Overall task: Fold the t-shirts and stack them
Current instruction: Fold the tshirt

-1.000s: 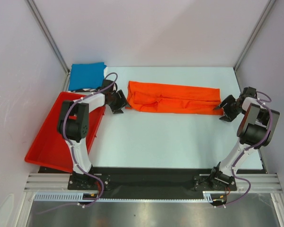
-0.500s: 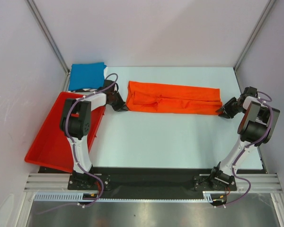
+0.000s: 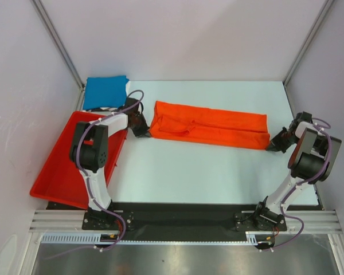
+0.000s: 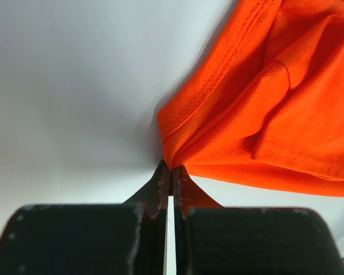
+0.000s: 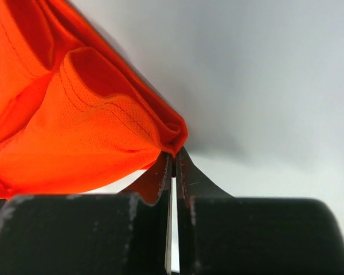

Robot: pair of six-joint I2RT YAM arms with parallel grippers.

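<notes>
The left gripper (image 4: pixel 171 175) is pressing its jaws together, with only a hairline between the tips, and is nipping the near corner of the orange shirt (image 4: pixel 264 109) at its left end, where the hem is bunching into the tips. The right gripper (image 5: pixel 173 160) is doing the same at the other end, its jaws closed on the point of a folded edge. Both are taking only a small bite at the very corner, probably so that the cloth hangs freely and does not wad up between the fingers. From above, the orange shirt (image 3: pixel 209 126) is lying as a long, narrow band across the far middle of the table (image 3: pixel 206 177), already folded lengthwise, with one arm at each end. Gripping both ends at once looks meant to stretch the band taut, so it can be lifted and folded end over end. The blue shirt (image 3: pixel 105 91) is sitting folded in the far left corner, just beyond the tray (image 3: pixel 54 166), likely waiting as the base of the stack.
</notes>
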